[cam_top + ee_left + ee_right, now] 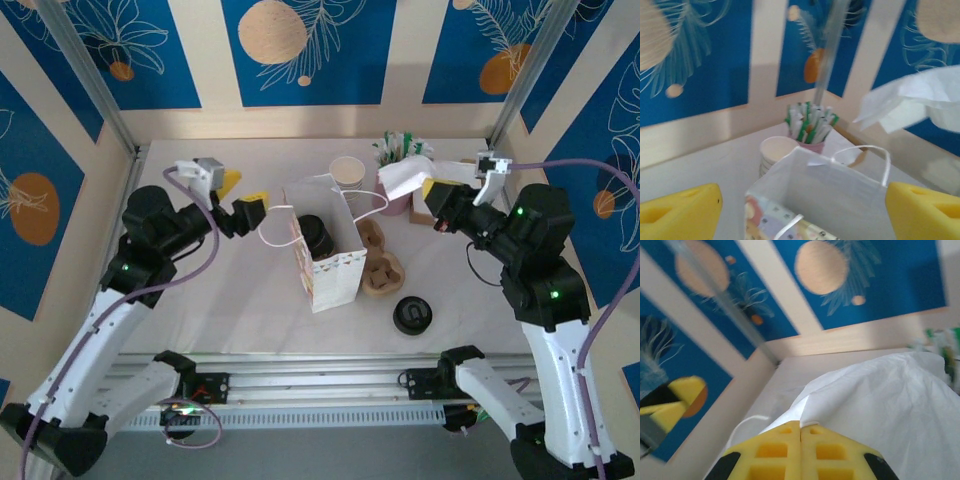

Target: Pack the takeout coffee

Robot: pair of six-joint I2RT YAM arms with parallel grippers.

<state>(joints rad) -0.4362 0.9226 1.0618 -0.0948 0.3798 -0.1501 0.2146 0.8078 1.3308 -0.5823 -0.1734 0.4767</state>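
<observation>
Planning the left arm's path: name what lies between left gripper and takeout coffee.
In the top view: the gift bag's white handle loop and side wall separate the left gripper from the takeout coffee.

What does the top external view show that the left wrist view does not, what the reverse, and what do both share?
Top external adds: the takeout coffee inside the gift bag, a loose black lid, brown cardboard pieces, the right pincer shut on the white napkin.
Left wrist adds: the cream cups from the side, seemingly a nested stack.
Both: bag, cups, pink holder of sticks, napkin, open left pincer.
</observation>
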